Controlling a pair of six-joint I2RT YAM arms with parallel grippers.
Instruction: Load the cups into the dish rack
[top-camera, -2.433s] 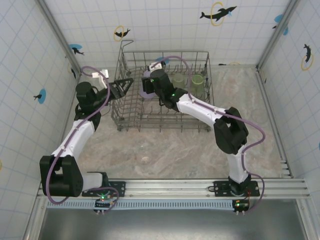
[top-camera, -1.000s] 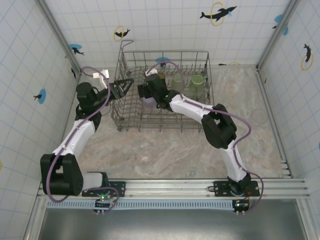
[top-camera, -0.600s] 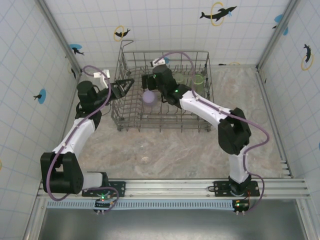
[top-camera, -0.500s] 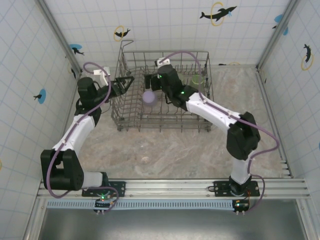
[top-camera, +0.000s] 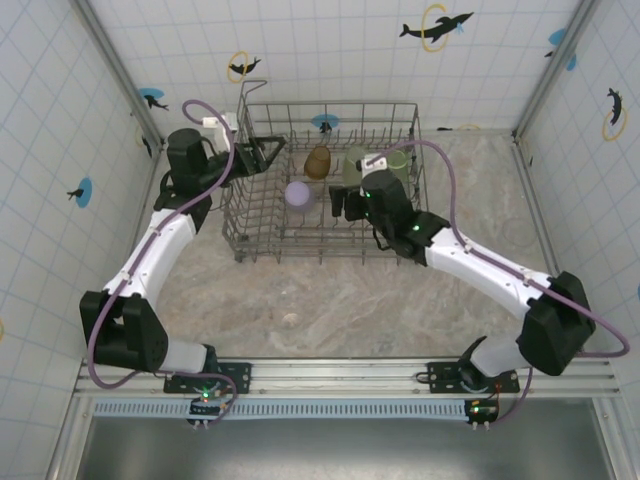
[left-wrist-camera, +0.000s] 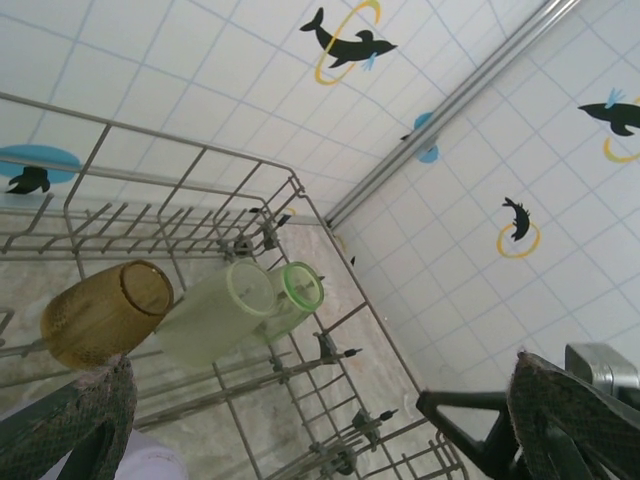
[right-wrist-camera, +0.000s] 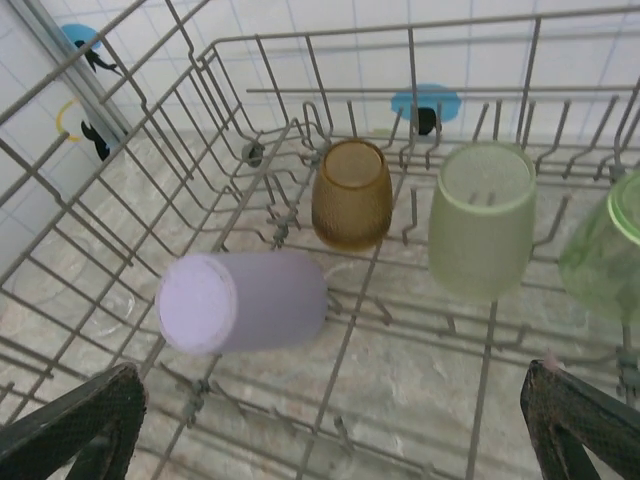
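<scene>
Top external: arms outstretched, right gripper (top-camera: 339, 203) agape, empty over dish rack (top-camera: 330, 103); left gripper (top-camera: 266, 155) likewise at rim.

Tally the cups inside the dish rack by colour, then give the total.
lavender cup: 1
amber-brown cup: 1
pale green cups: 2
Total: 4

One green cup (right-wrist-camera: 608, 250) runs off the right edge; what looks like the lavender cup (left-wrist-camera: 160, 465) is cropped below.
</scene>
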